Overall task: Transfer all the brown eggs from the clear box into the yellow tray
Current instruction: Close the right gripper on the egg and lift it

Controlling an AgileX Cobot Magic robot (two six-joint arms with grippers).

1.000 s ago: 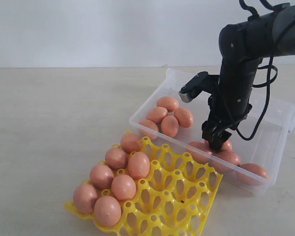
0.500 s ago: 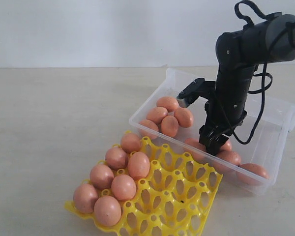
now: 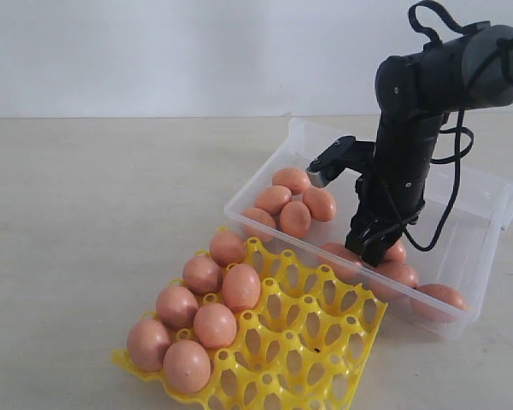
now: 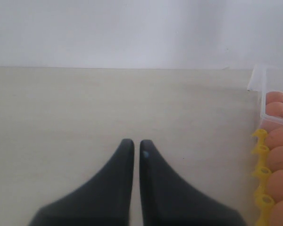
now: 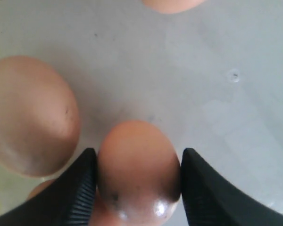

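right gripper [image 5: 136, 155] clamped on one brown egg [image 5: 139, 174] inside clear box [image 3: 474, 213] | left gripper [image 4: 133, 143] fingers together, holding nothing, over table [image 4: 85, 108] | yellow tray [image 3: 316, 342] at box's 8 o'clock, seven eggs [image 3: 203, 275] filling its 9 o'clock side | more eggs [image 3: 295, 219] clustered at box's 10 o'clock end, others lying just beside right gripper

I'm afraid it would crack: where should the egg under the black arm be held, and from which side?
Across its narrow middle, coming down from above. The egg lies in the clear box with both rounded flanks exposed, and the right end effector has its fingers against them.
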